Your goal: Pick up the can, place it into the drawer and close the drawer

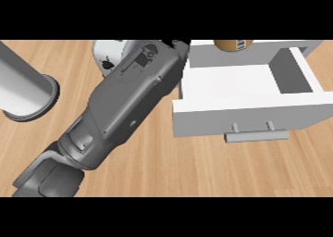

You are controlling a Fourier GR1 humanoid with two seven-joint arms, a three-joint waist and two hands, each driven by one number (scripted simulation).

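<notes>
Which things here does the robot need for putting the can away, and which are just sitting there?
For the job: can, open drawer, drawer handle.
Just sitting there: white cylinder at the left, white object behind the forearm.

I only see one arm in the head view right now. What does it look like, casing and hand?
The forearm is a glossy dark grey shell, broad and rounded, built of moulded panels with seams and a recessed oval plate near the wrist. Boxier grey segments form its lower end. Only a small black bit of the hand shows at the top. No cables or lettering are visible.
</notes>
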